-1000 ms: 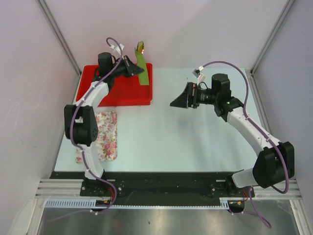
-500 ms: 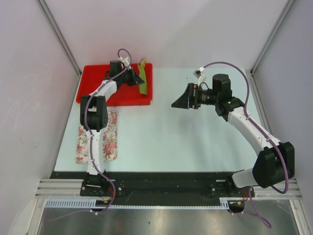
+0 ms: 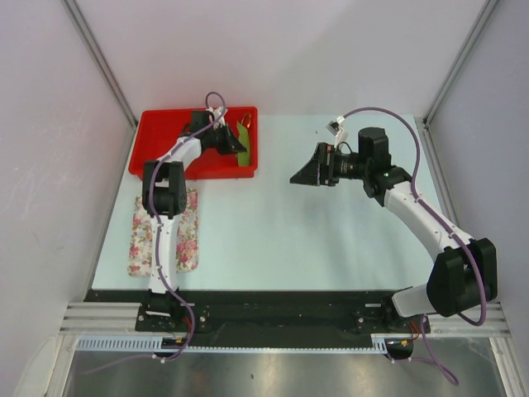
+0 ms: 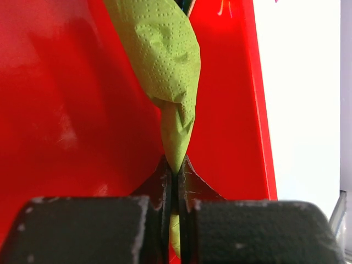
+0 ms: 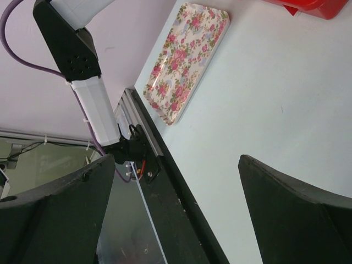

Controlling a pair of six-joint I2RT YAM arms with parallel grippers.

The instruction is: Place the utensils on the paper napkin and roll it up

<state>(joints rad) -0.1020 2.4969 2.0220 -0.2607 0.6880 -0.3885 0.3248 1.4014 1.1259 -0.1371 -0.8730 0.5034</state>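
Observation:
The paper napkin is a narrow olive-green roll lying along the right side of the red tray. My left gripper is shut on its near end. In the left wrist view the roll runs away from the shut gripper over the tray floor. A small orange glint shows at the roll's far end; the utensils are otherwise hidden. My right gripper hangs open over the middle of the table, holding nothing. The table, the floral tray and part of my left arm show between its fingers.
A floral-patterned pink and white tray lies at the near left of the table, partly under my left arm, and shows in the right wrist view. The red tray's rim runs close to the roll's right side. Grey walls enclose the table.
My left arm has stretched forward and brought the green roll down from upright above the tray's back edge to low inside the red tray. The right arm has barely moved.

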